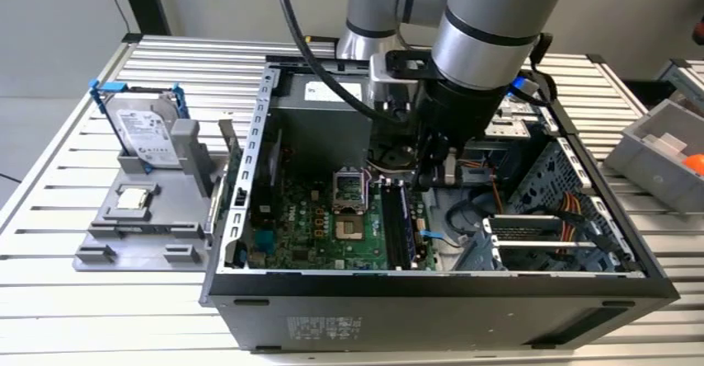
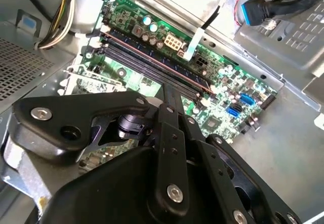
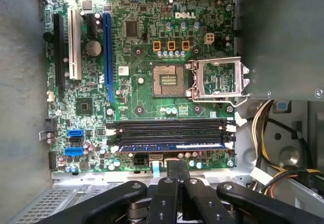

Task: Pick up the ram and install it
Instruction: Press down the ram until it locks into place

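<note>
The gripper hangs down inside the open computer case, low over the green motherboard. In both wrist views its two thin black fingers are pressed together with nothing between them. The ram is not in the gripper. It sits down in one of the long black slots on the board, in the slot closest to the fingertips. In the first wrist view it looks like a dark blue strip with small white marks along it, and the fingertips are just beside its long edge, near its middle, but I cannot tell if they touch it. In the exterior view the ram lies at about 6 o'clock from the gripper, just under it. Its long side runs from about 12 o'clock to 6 o'clock there, the same way as the other slots beside it. It stands on its thin edge in the slot. The square socket with its open metal frame sits on the far side of the slots from the gripper. In the exterior view, out at 9 o'clock from the case, a hard drive stands up in a grey tray on the metal table.
</note>
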You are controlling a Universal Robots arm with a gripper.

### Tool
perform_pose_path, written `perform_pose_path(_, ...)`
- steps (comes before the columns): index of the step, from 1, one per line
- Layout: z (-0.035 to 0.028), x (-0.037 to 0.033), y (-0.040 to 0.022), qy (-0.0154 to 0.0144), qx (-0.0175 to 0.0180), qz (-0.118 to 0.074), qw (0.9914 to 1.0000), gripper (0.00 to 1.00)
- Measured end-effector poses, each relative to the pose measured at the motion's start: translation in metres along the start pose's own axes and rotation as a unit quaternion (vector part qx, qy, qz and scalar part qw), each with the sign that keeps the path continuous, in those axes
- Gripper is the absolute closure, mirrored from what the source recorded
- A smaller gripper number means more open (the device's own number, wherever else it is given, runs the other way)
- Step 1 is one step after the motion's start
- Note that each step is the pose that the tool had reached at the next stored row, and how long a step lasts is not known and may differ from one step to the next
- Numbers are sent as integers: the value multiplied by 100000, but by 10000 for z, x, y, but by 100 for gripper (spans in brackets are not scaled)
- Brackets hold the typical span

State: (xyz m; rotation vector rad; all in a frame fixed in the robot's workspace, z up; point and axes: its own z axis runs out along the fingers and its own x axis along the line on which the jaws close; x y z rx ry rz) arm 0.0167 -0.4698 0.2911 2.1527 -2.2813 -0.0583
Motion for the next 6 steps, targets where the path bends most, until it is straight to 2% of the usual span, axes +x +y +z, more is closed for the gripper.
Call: perform_pose_path(6,0,0,0,1,-3,2,100000,100)
